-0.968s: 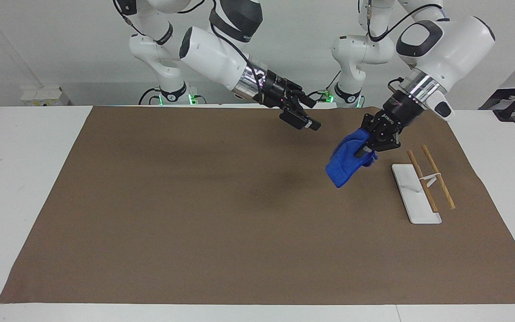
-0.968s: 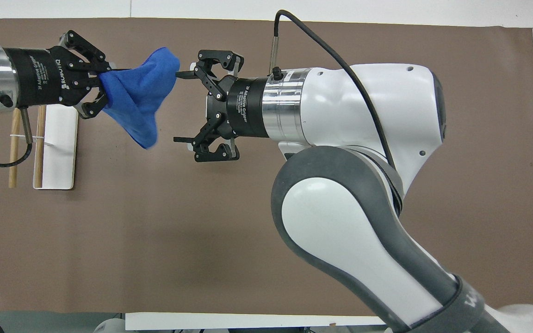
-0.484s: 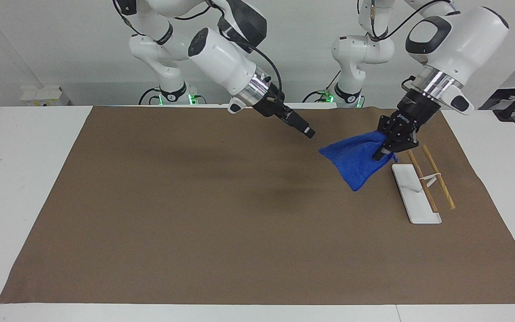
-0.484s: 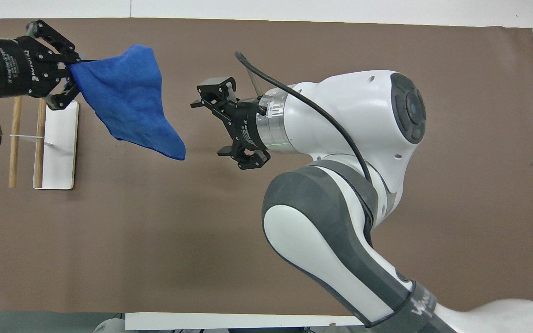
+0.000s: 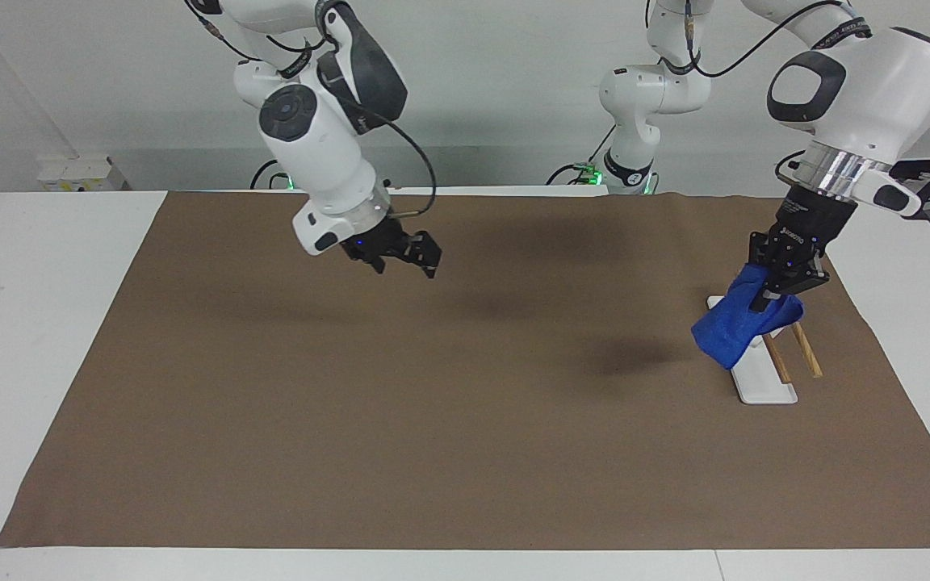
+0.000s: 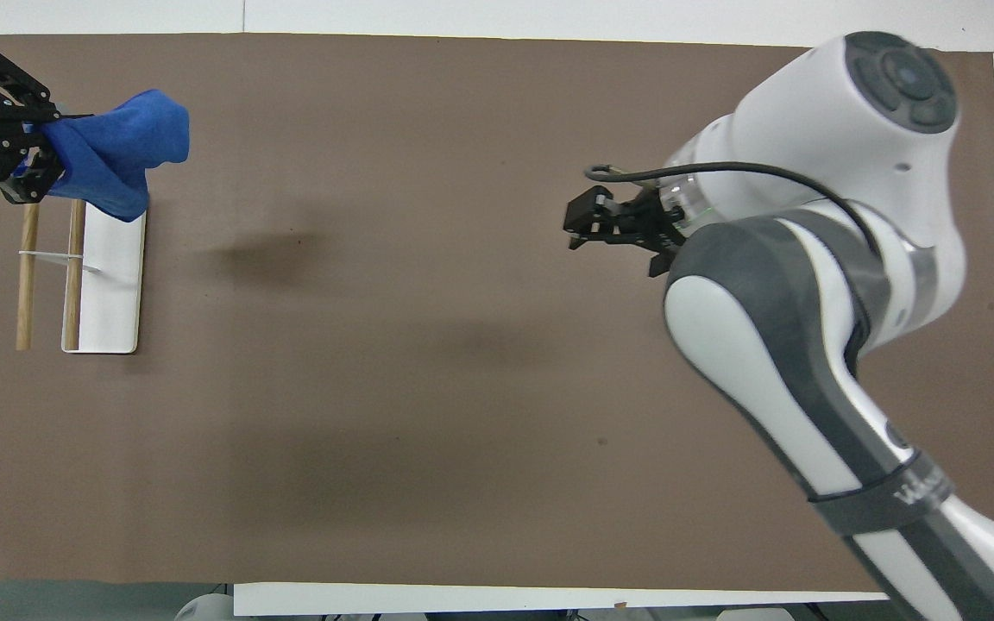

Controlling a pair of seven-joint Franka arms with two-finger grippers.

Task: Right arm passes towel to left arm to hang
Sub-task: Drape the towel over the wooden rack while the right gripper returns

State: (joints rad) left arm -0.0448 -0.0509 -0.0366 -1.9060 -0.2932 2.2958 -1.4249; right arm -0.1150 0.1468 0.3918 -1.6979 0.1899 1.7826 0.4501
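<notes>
Both arms have parted since half a second ago: the right gripper (image 5: 408,257) has drawn away from the handover spot and now hangs over the brown mat (image 5: 465,420) toward the right arm's end of the tabletop (image 5: 45,339), while the left gripper (image 5: 784,278) has carried the towel (image 5: 735,323) over to the rack (image 5: 764,355) by the left arm's edge. A second ago the two grippers nearly met over the mat with the cloth between them; now they are well apart.

Closed on a bunched corner of the towel, the left jaws let the rest of the blue cloth sag over the end of the rack nearer the robots, covering part of its white base and the near ends of the two wooden rods. Whether the cloth already rests on a rod or only hangs above it cannot be told. The right jaws stand wide open; they carry nothing.

Judging by this, the pass is done and the hanging step is in hand. What is left looks like lowering the cloth across a rod and letting go, with the risk that a bunched towel slides off
</notes>
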